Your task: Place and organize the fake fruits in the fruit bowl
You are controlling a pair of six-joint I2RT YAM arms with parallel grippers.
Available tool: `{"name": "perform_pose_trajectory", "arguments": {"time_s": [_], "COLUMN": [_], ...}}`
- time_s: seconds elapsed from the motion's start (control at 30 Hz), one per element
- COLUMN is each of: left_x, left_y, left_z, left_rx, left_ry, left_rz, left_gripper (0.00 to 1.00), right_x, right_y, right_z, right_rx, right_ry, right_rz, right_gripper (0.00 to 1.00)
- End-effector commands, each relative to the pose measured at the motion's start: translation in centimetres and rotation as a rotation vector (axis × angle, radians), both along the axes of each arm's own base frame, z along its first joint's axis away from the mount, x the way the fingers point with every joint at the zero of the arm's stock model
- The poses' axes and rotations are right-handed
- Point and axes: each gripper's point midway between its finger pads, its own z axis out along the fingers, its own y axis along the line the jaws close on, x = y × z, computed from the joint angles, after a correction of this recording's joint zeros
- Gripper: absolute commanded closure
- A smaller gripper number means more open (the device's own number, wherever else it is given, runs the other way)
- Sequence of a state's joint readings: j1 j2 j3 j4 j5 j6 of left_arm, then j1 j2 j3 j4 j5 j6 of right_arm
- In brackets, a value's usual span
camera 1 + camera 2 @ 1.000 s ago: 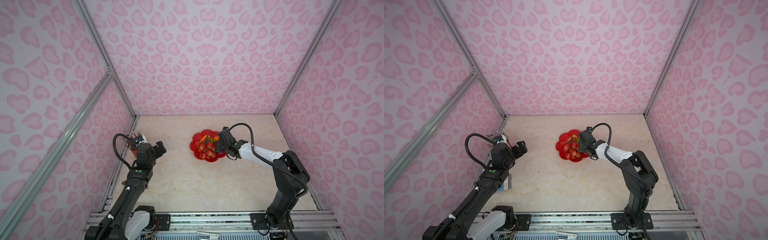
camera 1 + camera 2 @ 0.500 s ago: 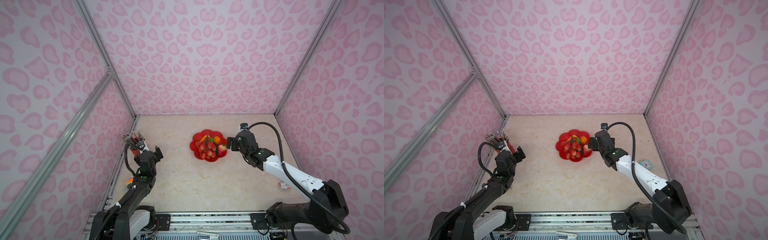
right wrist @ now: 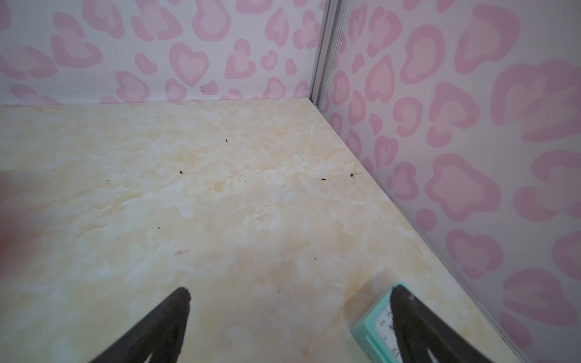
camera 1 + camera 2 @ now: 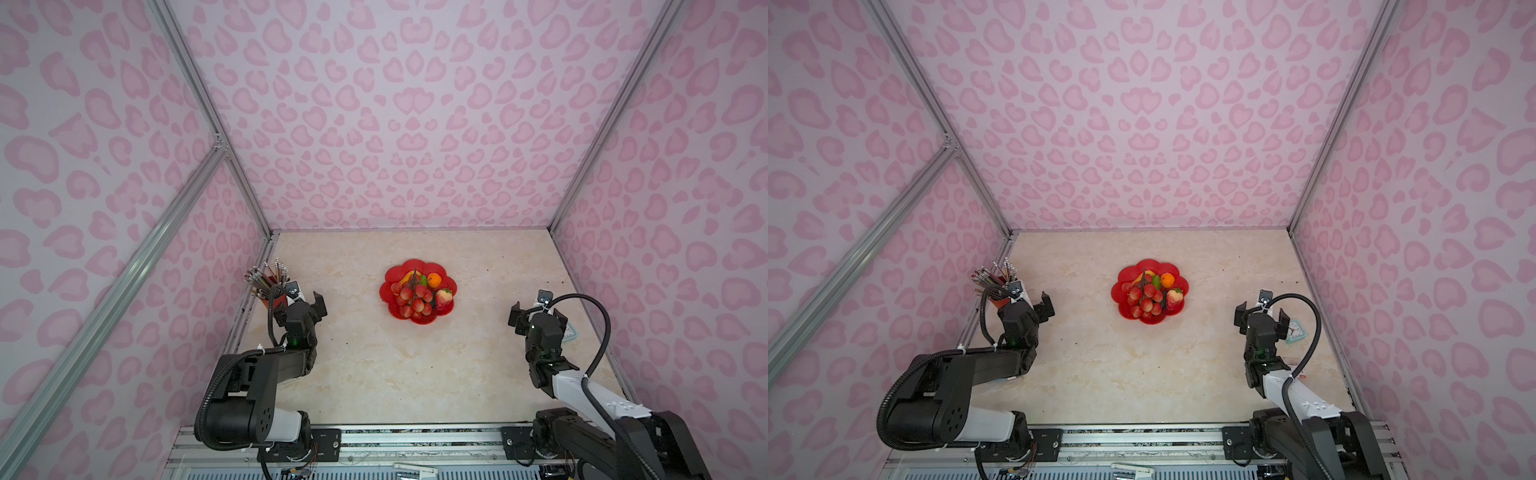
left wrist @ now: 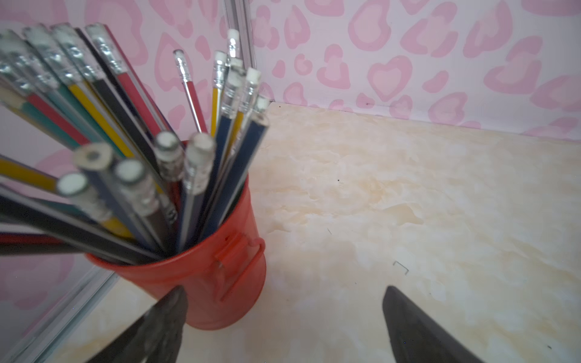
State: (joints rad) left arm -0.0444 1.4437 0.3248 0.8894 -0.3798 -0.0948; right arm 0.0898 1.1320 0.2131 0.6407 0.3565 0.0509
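The fruit bowl, a red flower-rimmed dish, sits mid-table in both top views. In it lie the fake fruits: a red berry cluster, a strawberry, a small orange, a green oblong piece and a yellow curved piece. My left gripper stands open and empty, far left of the bowl. On the far right my right gripper is open and empty too.
A red pencil cup full of pencils stands right beside the left gripper, against the left wall. A small teal clock lies under the right gripper's outer finger, near the right wall.
The right gripper opened and drew back from the bowl to the right side of the table. The left arm folded back, its gripper now beside the pencil cup.
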Motion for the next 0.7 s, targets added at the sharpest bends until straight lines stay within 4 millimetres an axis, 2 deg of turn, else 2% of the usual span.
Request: {"name": "perform_pose_trajectory", "arguments": {"time_s": [0.0,0.07,0.17,0.23,0.3,0.37,0.67], "left_x": [0.9,1.1,1.1,1.1,1.0,1.0,0.9], "left_y": [-0.6,-0.5,-0.5,-0.5,-0.4,-0.4,-0.5], "left_z": [1.4,1.3,1.3,1.3,1.3,1.3,1.3], "left_rx": [-0.023,-0.024,-0.026,-0.026,-0.027,-0.027,-0.027], "left_ry": [-0.066,-0.063,-0.061,-0.062,-0.061,-0.062,-0.065], "left_rz": [-0.052,-0.052,-0.051,-0.053,-0.050,-0.050,-0.053], "left_gripper": [0.03,0.03,0.03,0.03,0.03,0.03,0.03], "right_x": [2.7,4.1,4.8,5.3,5.5,6.4,6.5], "right_y": [1.7,3.1,4.6,3.6,2.6,2.4,2.4], "right_z": [3.1,1.9,-0.6,-0.4,-1.1,-1.5,-1.7], "right_rx": [0.005,0.000,-0.024,-0.034,-0.021,0.014,0.032], "right_ry": [-0.173,-0.135,-0.093,-0.143,-0.053,-0.035,-0.023], "right_rz": [0.133,0.214,0.300,0.227,0.140,0.158,0.184], "right_gripper": [0.01,0.01,0.01,0.01,0.00,0.00,0.00]}}
